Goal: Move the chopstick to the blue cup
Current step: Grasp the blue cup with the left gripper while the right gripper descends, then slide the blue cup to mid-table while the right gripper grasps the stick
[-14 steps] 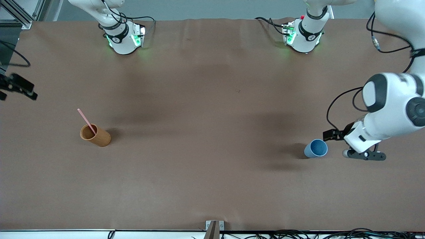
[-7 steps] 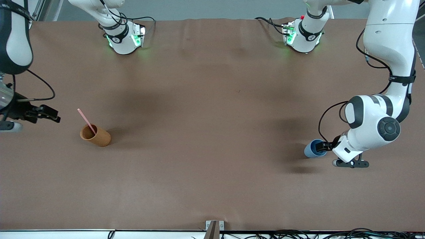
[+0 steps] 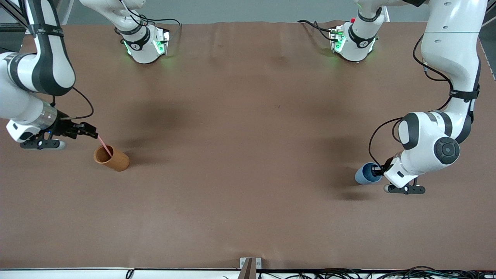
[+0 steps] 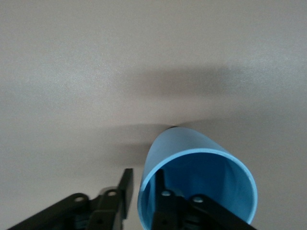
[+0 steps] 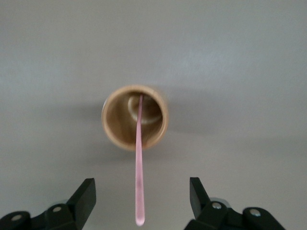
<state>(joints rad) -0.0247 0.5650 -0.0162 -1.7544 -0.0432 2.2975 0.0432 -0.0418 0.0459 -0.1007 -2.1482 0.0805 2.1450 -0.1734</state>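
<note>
Chopstick (image 5: 139, 182) leaning in brown cup (image 5: 135, 117), between spread right pincer (image 5: 142, 200): off-centre closing risks tipping. Left pincer (image 4: 142, 191) closing on blue cup (image 4: 192, 165) wall.

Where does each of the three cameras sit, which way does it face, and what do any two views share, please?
Front view: high across the table, facing both arms and their bases; brown cup with chopstick, blue cup.
Left wrist view: on the left wrist, looking down; left hand straddles the blue cup's rim.
Right wrist view: on the right wrist, looking down; open right hand around the chopstick.
Shared: each wrist view's cup also shows in the front view.
</note>
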